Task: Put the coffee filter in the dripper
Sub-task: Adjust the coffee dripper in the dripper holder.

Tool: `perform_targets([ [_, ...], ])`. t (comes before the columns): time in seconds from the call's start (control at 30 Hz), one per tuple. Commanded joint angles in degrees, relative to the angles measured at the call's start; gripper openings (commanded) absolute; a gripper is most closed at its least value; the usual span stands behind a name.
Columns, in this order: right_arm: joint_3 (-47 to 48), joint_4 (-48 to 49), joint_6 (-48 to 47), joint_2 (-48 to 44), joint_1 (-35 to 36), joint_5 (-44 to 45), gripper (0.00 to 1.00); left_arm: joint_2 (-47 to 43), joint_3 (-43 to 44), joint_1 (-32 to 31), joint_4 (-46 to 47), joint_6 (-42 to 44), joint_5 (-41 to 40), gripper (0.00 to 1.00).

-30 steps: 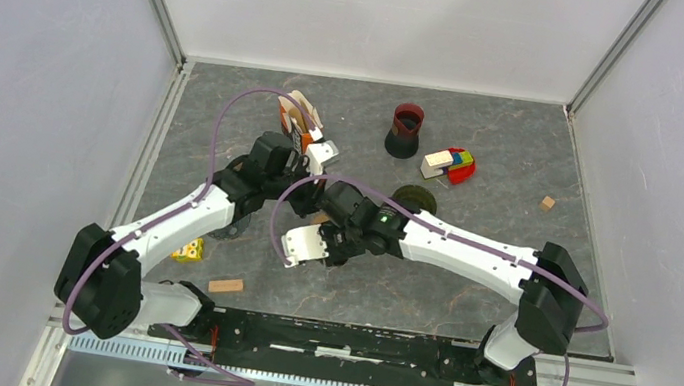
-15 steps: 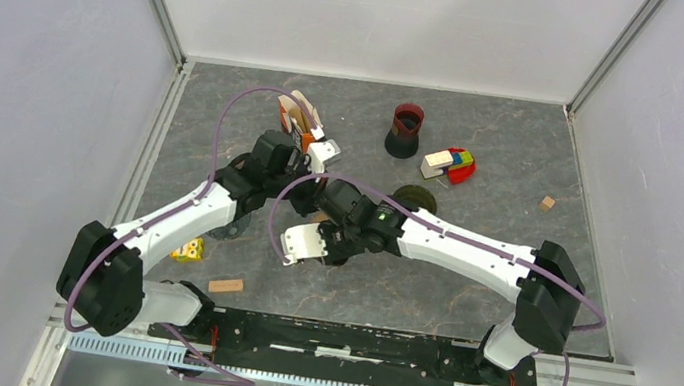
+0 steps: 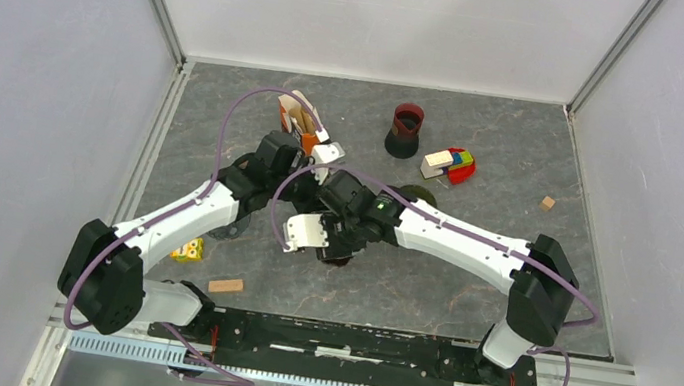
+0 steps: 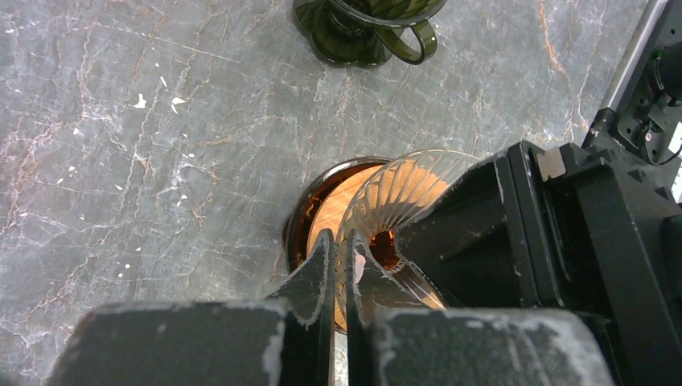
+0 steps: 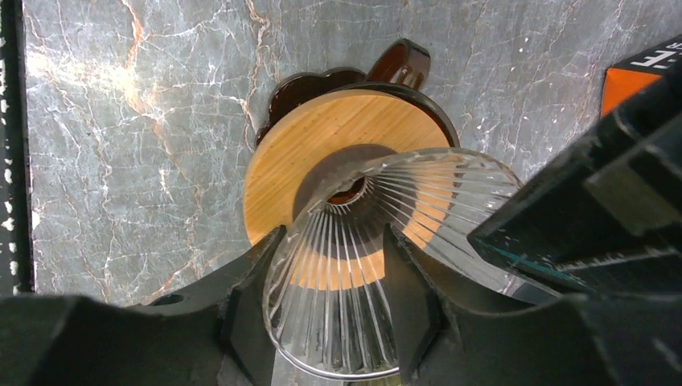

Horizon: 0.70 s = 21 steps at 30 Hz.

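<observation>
While the left gripper (image 4: 339,241) is clamped on the rim of the clear ribbed dripper (image 4: 410,189) and the half-spread right gripper (image 5: 334,237) straddles it, seemingly seating it, the coffee filter (image 3: 302,107) apparently stands in the rear holder (image 3: 285,116), to be fetched next.

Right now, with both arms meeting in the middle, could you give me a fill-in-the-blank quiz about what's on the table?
The left gripper is shut on the ____ of the clear ribbed cone.
Under that cone lies a round ____ disc.
The fingers of the right gripper stand on either ____ of the cone.
The translucent dripper with a loop handle, standing apart, is dark ____.
Missing words: rim; wooden; side; green.
</observation>
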Motion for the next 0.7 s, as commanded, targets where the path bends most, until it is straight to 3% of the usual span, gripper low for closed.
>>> perform_targets([
  [0.0,4.1,-3.1,0.5,0.2,-0.5,0.3,0.55,1.7,-0.8,-1.1,-7.9,2.2,-1.5,0.02],
  [0.67,9.2,-6.6,0.8,-2.4,-1.5,1.2,0.64,1.8,5.3,-1.0,-8.7,3.1,-3.9,0.02],
])
